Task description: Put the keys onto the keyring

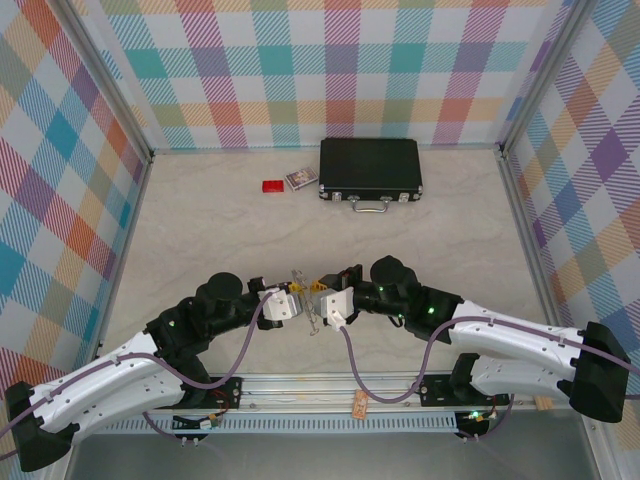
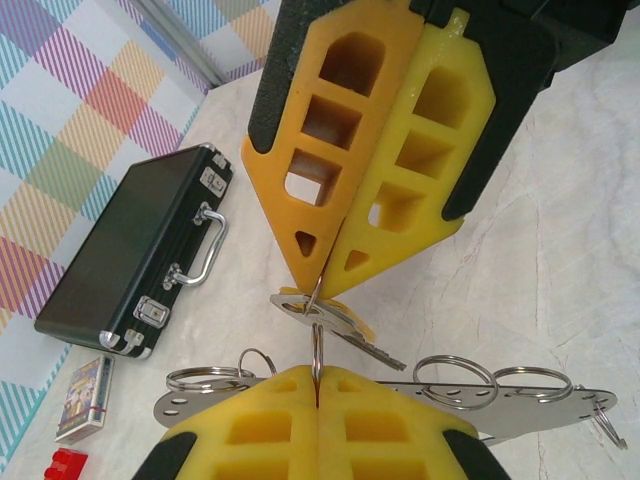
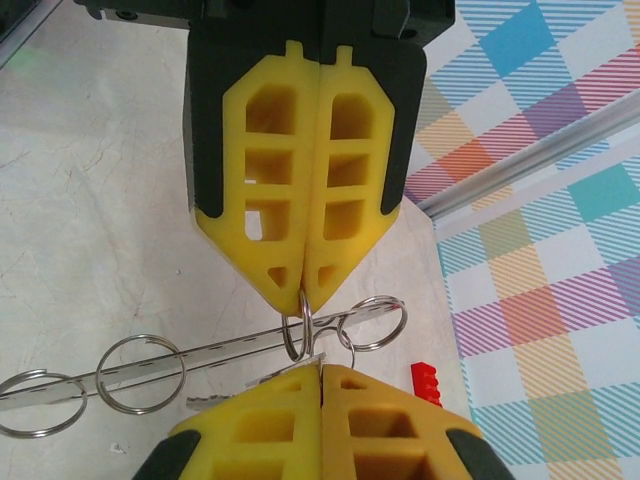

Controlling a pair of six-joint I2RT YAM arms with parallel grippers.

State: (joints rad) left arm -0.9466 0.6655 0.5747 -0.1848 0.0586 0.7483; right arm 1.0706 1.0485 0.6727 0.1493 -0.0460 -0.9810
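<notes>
From overhead, little more than the left gripper (image 1: 292,302) and right gripper (image 1: 323,303) nose to nose over the near middle of the table (image 1: 200,220), with a glint of metal between them. Far behind, by the back wall, a black case (image 1: 370,168), a red block (image 1: 272,186) and a small card box (image 1: 301,179). Up close from the left wrist, much more: the keyring (image 2: 316,350), a thin grey wire loop seen edge-on, running straight from the left pair of yellow fingertips to the keys. Bunched against it just under the right gripper's tips, the keys (image 2: 350,335): a small silver one lying flat, pointing down and right, with a sliver of yellow-orange behind it. Cannot tell whether threaded on the loop or only resting against it. Crossing beside the loop, a long flat metal strip (image 2: 530,402) punched with holes and hung with several split rings (image 2: 455,382). From the right wrist, the same loop turned more face-on as a narrow oval, the strip and its rings stretching off to the left, and a silver sliver of key peeping out beside the right gripper's tips. Squeezed fully shut on both sides, yellow pads pressed together with no gap, the left pair nipping the loop at its very tips, the right pair nipping thin metal at the keys, well apart from the case.
</notes>
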